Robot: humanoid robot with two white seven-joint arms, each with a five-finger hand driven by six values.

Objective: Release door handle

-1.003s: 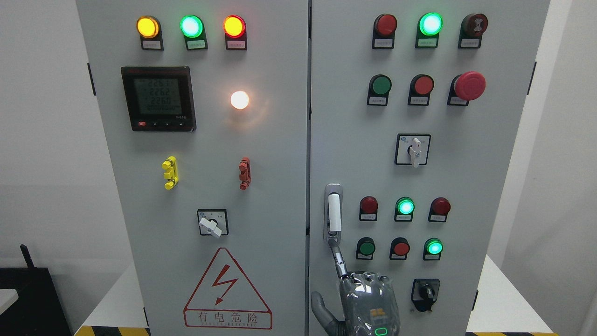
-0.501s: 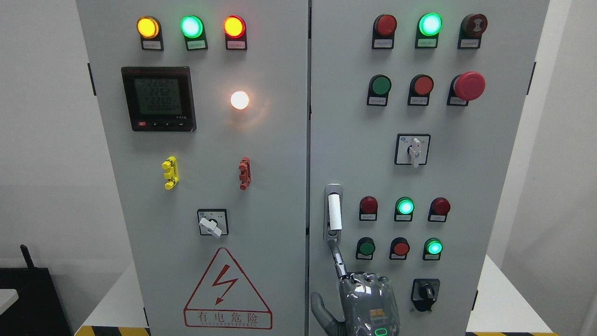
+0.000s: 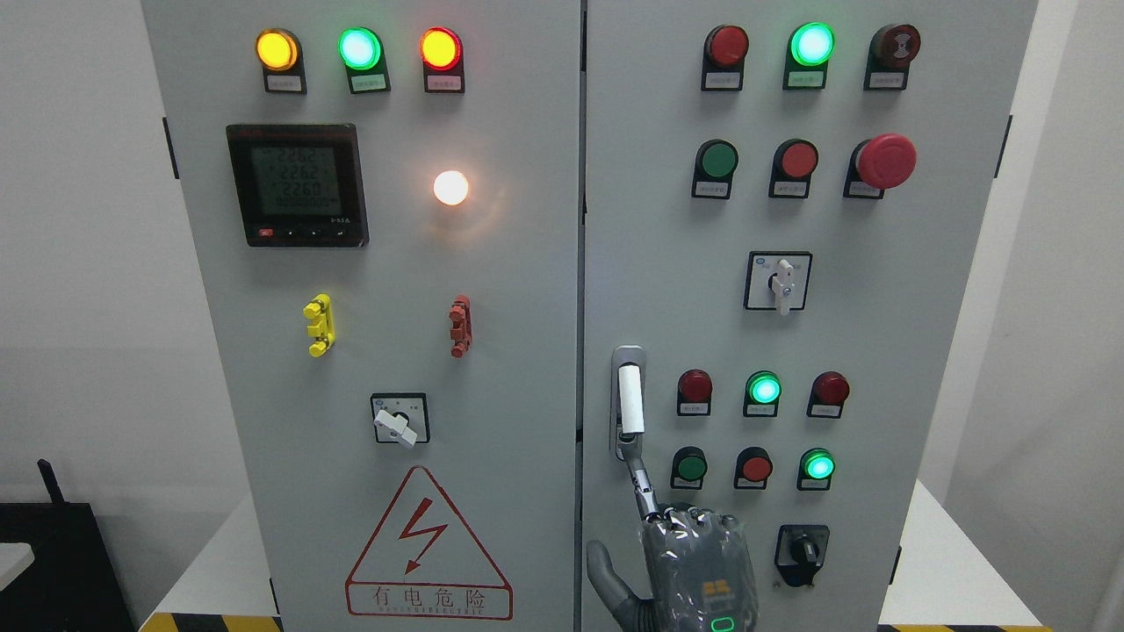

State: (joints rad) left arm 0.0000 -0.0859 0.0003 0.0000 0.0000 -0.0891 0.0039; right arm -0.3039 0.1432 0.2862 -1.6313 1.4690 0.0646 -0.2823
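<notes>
Though nearly unchanged, right hand with fingers still against door handle.

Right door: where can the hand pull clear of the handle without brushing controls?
Bare panel lies below the door handle, between the centre seam and the black selector, around the right hand. Also bare above the handle, left of the white rotary switch. Crowded: buttons right of it.

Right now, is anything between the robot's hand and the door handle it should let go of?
Nothing visible. The right hand is just below the door handle, one extended finger reaching the handle's lower end; buttons and the black selector sit close on their right. The left hand is out of view.
</notes>
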